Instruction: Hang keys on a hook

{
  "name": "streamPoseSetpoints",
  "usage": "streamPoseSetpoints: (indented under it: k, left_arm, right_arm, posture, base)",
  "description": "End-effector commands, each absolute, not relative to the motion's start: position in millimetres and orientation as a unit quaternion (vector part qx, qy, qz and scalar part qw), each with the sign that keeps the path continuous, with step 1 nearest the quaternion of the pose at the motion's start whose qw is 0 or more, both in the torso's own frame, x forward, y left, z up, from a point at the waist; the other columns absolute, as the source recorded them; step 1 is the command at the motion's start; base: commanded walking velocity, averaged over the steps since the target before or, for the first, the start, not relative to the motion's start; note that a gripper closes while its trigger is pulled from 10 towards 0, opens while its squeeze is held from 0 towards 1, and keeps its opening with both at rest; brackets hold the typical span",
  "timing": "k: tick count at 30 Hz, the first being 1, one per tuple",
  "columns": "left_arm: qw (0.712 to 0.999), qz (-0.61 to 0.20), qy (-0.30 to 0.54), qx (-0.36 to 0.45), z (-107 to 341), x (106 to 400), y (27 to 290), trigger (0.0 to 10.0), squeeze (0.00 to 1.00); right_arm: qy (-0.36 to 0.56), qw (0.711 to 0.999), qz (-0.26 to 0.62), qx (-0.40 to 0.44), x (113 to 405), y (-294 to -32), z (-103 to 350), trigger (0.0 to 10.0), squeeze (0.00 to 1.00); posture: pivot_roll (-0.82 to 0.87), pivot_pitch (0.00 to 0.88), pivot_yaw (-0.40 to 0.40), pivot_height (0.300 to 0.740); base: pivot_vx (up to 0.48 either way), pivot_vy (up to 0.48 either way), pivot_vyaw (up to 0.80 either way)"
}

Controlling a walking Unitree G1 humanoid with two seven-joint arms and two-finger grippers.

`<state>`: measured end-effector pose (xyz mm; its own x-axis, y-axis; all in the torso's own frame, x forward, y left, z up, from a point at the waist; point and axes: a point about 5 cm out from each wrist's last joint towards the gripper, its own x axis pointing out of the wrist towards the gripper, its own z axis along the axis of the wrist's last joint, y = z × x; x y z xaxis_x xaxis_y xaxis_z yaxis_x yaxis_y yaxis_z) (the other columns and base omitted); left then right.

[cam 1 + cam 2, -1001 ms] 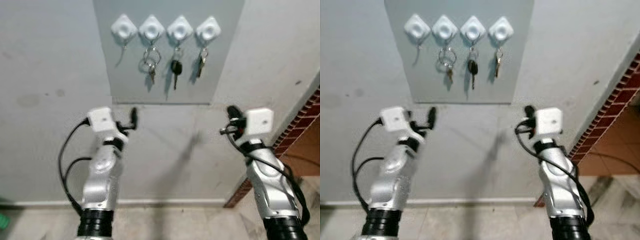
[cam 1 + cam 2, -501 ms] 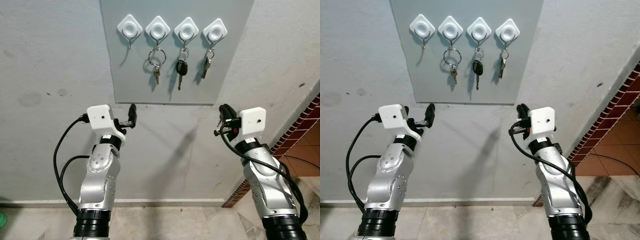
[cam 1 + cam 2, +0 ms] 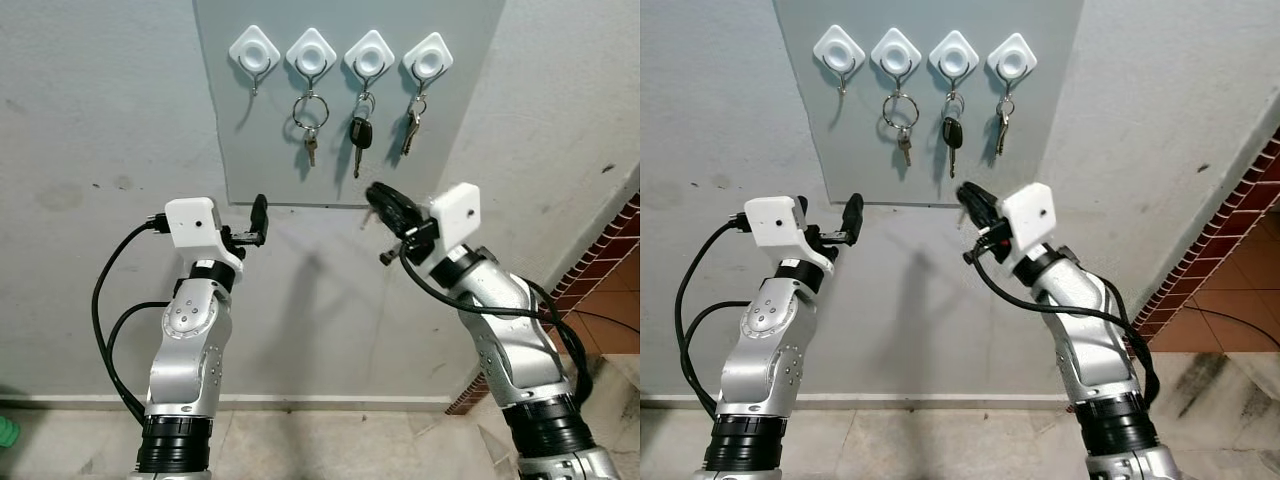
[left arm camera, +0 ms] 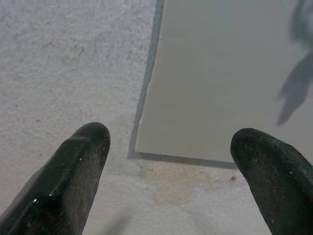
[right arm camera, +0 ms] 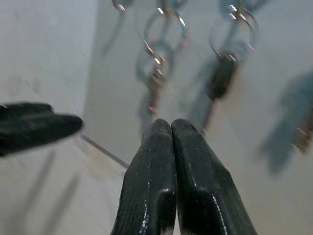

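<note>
A grey panel (image 3: 262, 150) on the wall carries a row of white diamond hooks. The leftmost hook (image 3: 254, 50) is bare. A ring with a small key (image 3: 310, 125), a black-headed key (image 3: 358, 135) and a key bunch (image 3: 408, 130) hang from the other three. My left gripper (image 3: 260, 212) is open at the panel's lower left corner (image 4: 134, 154), with nothing between its fingers (image 4: 80, 147). My right gripper (image 3: 376, 197) is shut on a key, just below the panel's bottom edge under the black key (image 5: 220, 78).
A red brick wall edge (image 3: 600, 290) and orange tiles stand at the right. Pale floor tiles (image 3: 330, 445) run along the wall's foot. A green object (image 3: 5, 432) sits at the bottom left. Black cables loop beside both arms.
My right arm has swung left and up, bringing its gripper under the hanging keys. The left gripper has hardly moved. The camera shifted slightly.
</note>
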<state>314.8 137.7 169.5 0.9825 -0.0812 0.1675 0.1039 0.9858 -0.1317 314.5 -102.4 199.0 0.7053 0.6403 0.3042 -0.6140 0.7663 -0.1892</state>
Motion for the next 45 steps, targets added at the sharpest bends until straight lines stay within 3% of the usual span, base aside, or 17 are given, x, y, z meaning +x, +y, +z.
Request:
streamPoseSetpoints:
  k: [1, 13, 19, 36, 45]
  left_arm:
    - [0.992, -0.054, -0.091, -0.068, 177.5, 314.6, 135.0, 10.0, 0.00]
    - [0.991, -0.055, -0.100, -0.071, 187.2, 314.9, 135.1, 10.0, 0.00]
    - [0.991, -0.056, -0.097, -0.072, 184.2, 312.4, 134.8, 10.0, 0.00]
    - [0.990, -0.064, -0.088, -0.086, 184.5, 315.5, 132.0, 10.0, 0.00]
    - [0.991, -0.061, -0.082, -0.091, 182.9, 315.8, 133.0, 10.0, 0.00]
  right_arm:
    - [-0.201, 0.911, 0.359, -0.032, 313.5, -97.2, 212.7, 10.0, 0.00]
    - [-0.222, 0.882, 0.417, -0.001, 320.7, -74.8, 233.8, 10.0, 0.00]
    - [-0.197, 0.896, 0.398, 0.000, 316.6, -79.7, 215.0, 10.0, 0.00]
    - [-0.195, 0.902, 0.385, 0.011, 313.4, -82.8, 212.9, 10.0, 0.00]
    - [-0.192, 0.903, 0.384, 0.013, 312.3, -83.4, 212.5, 10.0, 0.00]
  posture:
    - [0.00, 0.043, -0.032, 0.740]
    - [0.02, 0.044, -0.045, 0.740]
    - [0.02, 0.045, -0.045, 0.740]
    - [0.00, 0.049, -0.033, 0.740]
    - [0.00, 0.054, -0.034, 0.740]
  base:
    - [0.000, 0.000, 0.00]
    - [0.000, 0.000, 0.00]
    - [0.000, 0.000, 0.00]
    - [0.000, 0.000, 0.00]
    - [0.000, 0.317, 0.00]
